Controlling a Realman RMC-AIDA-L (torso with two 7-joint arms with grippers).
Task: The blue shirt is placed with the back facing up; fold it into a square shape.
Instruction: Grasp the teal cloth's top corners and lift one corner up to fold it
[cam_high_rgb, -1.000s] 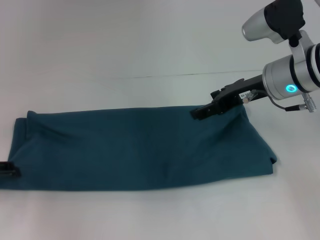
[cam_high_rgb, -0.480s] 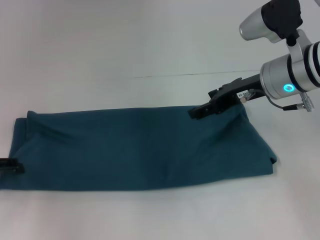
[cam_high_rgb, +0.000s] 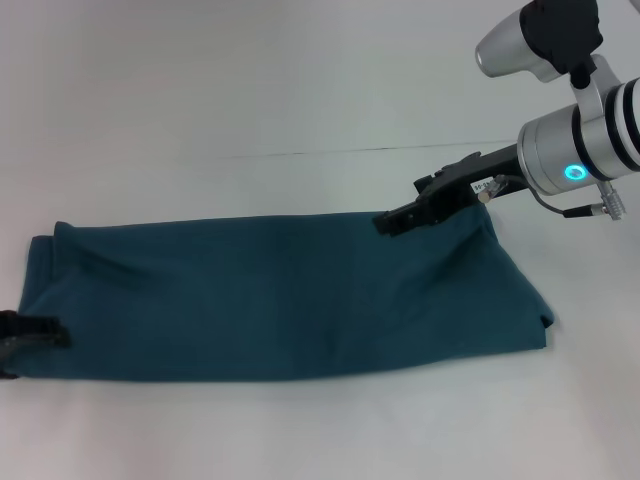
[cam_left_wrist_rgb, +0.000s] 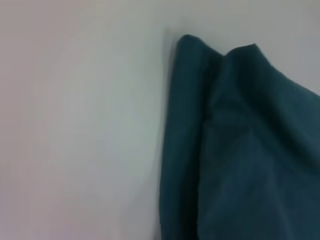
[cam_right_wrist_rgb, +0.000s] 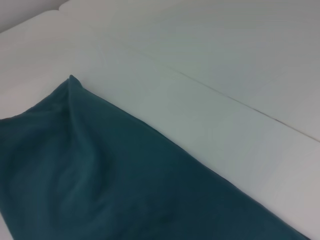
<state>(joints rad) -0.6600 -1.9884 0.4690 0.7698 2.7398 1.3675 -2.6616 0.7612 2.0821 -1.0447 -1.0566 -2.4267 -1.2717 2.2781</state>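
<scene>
Lying as a long folded band across the white table (cam_high_rgb: 300, 90), blue shirt (cam_high_rgb: 290, 300); right gripper (cam_high_rgb: 392, 224) at far edge, left gripper (cam_high_rgb: 25, 332) at left end, open or shut impossible to tell. Risk: uneven lift skewing fold.

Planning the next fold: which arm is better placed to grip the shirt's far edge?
Right, probably: the right pincer sits at the dark teal-blue cotton shirt's far edge, while the left pincer is at its near-left end.

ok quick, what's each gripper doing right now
Left gripper: at the blue shirt's left end; open or shut cannot be told.
Right gripper: at the shirt's far edge; cannot be told either.
</scene>
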